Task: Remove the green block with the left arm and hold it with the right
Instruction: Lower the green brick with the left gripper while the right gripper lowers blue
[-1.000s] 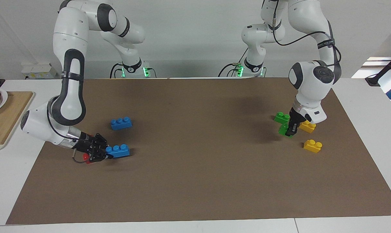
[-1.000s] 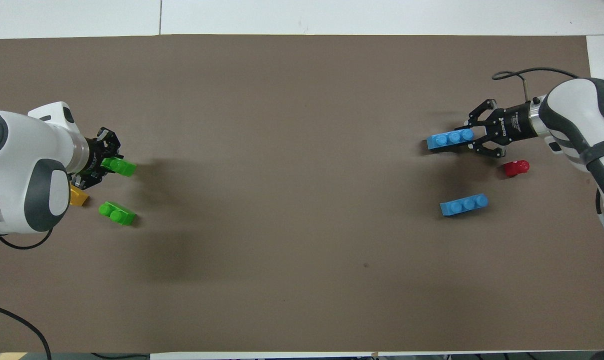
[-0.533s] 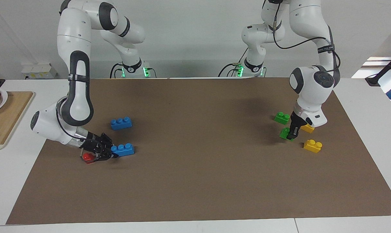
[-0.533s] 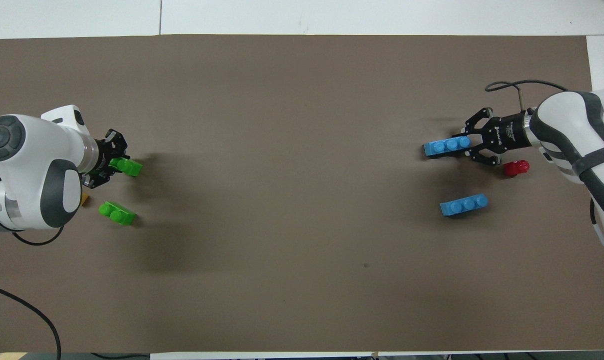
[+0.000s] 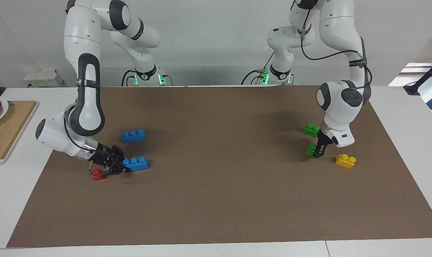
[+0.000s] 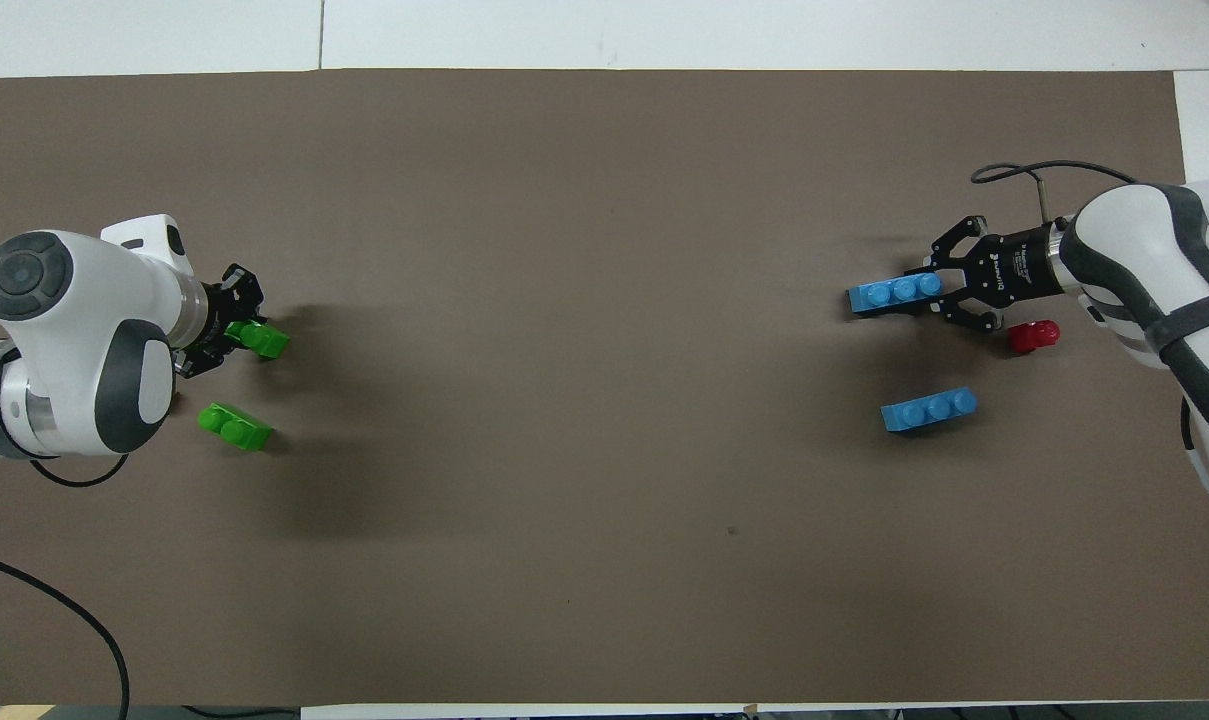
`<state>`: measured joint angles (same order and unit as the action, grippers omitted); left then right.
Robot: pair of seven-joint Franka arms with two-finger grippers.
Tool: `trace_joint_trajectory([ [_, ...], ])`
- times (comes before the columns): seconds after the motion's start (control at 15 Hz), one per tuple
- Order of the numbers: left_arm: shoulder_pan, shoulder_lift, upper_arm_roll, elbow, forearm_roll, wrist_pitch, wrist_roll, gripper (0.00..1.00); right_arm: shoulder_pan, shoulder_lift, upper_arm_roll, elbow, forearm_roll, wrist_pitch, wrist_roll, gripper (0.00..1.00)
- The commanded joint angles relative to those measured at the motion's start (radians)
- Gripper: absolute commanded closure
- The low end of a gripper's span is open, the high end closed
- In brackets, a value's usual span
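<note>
Brown mat (image 5: 216,200): my left gripper (image 5: 319,152), clamped on green block (image 5: 311,150), has lowered it; right gripper (image 5: 124,169) grips blue brick (image 5: 137,164).

left gripper (image 6: 247,335) clamps green block (image 6: 264,340); right gripper (image 6: 939,285) clamps blue brick (image 6: 894,293)

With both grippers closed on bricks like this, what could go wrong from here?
1. The left gripper pinches the green block at one end, so it might twist out.
2. A yellow brick and a second green brick sit close by; the left arm could knock them.
3. The right gripper holds a blue brick, not a green one, beside a red piece.
</note>
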<state>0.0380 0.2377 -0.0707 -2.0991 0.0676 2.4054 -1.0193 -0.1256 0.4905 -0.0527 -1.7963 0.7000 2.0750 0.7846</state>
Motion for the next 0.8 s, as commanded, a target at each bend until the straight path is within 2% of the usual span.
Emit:
trace_joint_trajectory([
  [0.0,0.013,0.005,-0.004,-0.002,0.02,0.009,0.022,0.0,0.006,-0.006,0.007,-0.003,-0.02,0.037,-0.031,0.33],
  [0.13,0.013,-0.008,-0.006,0.004,0.018,-0.002,0.022,0.0,0.027,-0.016,0.004,0.026,-0.033,0.016,-0.019,0.12],
  [0.4,0.013,-0.049,-0.008,0.014,0.017,-0.057,0.024,0.0,0.047,-0.067,0.004,0.093,-0.106,-0.062,0.071,0.08],
  [0.6,0.011,-0.077,-0.008,0.071,0.017,-0.146,0.025,0.0,0.049,-0.105,0.008,0.126,-0.166,-0.099,0.096,0.08],
  [0.73,0.008,-0.095,-0.008,0.109,0.018,-0.184,0.054,0.0,0.078,-0.135,0.01,0.141,-0.29,-0.101,0.05,0.08],
])
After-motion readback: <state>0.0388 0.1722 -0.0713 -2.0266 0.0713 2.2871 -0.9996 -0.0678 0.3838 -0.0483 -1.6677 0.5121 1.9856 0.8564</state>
